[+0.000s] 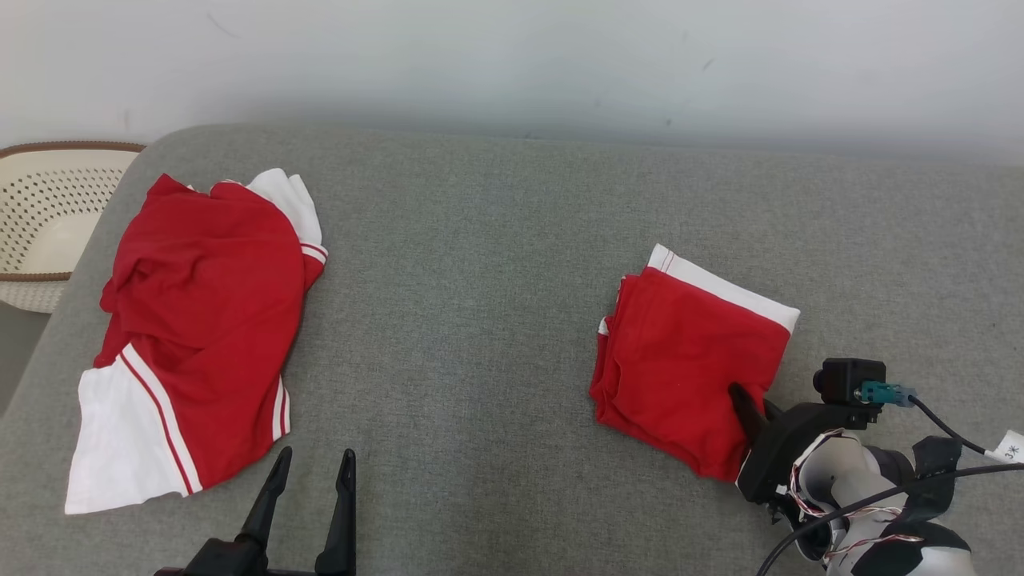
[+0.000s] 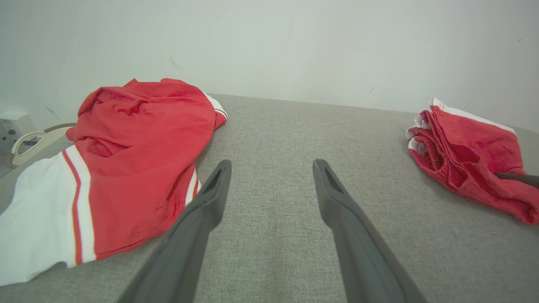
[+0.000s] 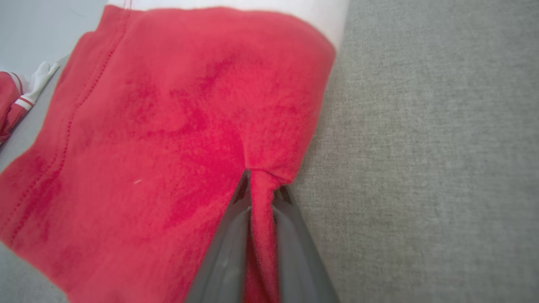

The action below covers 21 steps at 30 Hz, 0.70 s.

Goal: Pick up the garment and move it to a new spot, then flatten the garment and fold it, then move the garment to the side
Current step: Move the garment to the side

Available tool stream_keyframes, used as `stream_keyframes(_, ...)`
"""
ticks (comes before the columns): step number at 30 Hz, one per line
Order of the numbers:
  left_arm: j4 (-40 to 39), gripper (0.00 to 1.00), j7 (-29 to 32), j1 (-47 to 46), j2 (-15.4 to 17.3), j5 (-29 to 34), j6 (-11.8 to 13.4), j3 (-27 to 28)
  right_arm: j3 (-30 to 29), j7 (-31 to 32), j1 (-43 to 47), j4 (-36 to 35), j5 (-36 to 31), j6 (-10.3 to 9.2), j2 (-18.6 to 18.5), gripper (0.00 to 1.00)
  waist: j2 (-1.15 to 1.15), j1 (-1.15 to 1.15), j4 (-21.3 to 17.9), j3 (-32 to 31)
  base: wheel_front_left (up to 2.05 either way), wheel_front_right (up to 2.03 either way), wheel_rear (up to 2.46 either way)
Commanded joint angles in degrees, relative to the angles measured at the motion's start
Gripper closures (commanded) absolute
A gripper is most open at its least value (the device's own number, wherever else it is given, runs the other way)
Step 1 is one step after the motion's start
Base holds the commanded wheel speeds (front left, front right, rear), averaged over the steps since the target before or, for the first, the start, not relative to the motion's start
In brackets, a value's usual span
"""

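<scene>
Two red-and-white garments lie well apart on a grey cushion [image 1: 480,264]. At the far left of the head view, a pale perforated basket [image 1: 36,216] stands just off the cushion's edge. Beside it, on the left of the cushion, the loose garment [image 1: 200,336] lies rumpled and unfolded, its white hem toward the lower left of the frame. At the bottom edge, just right of that hem, the left gripper [image 1: 316,454] points up the frame with its jaws spread wide and nothing between them; the left wrist view shows bare cushion between its fingers. Right of centre lies the folded garment [image 1: 688,368], a compact red stack with a white band along its upper right edge. At the lower right, the right gripper [image 3: 262,182] has its jaws nearly closed, pinching a ridge of red cloth at the folded garment's lower right edge, as the right wrist view shows
</scene>
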Motion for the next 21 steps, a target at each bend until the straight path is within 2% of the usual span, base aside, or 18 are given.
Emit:
stream_keyframes(1, 0.06, 0.0, -0.18, 0.01, 0.04, -0.17, 0.03, 0.02, 1.28, -0.48, -0.23, 0.04, 0.6, 0.02, -0.23, 1.0, 0.0, 0.0, -0.22, 0.06, 0.0, 0.0, 0.0)
stream_keyframes(10, -0.44, 0.0, -0.18, 0.24, 0.04, 0.37, -0.07, 0.79, 6.21, -3.93, -3.98, -0.33, 1.18, 0.02, -3.7, 1.0, 0.0, 0.0, -2.17, 0.46, 0.0, 0.0, 0.0)
stream_keyframes(21, -2.51, 0.0, -0.18, -1.36, 0.23, 2.1, -0.86, 1.71, 12.96, -3.78, -12.32, -0.47, -0.71, 0.02, -10.14, 1.0, 0.0, 0.0, -6.57, 4.03, 0.0, 0.0, 0.0)
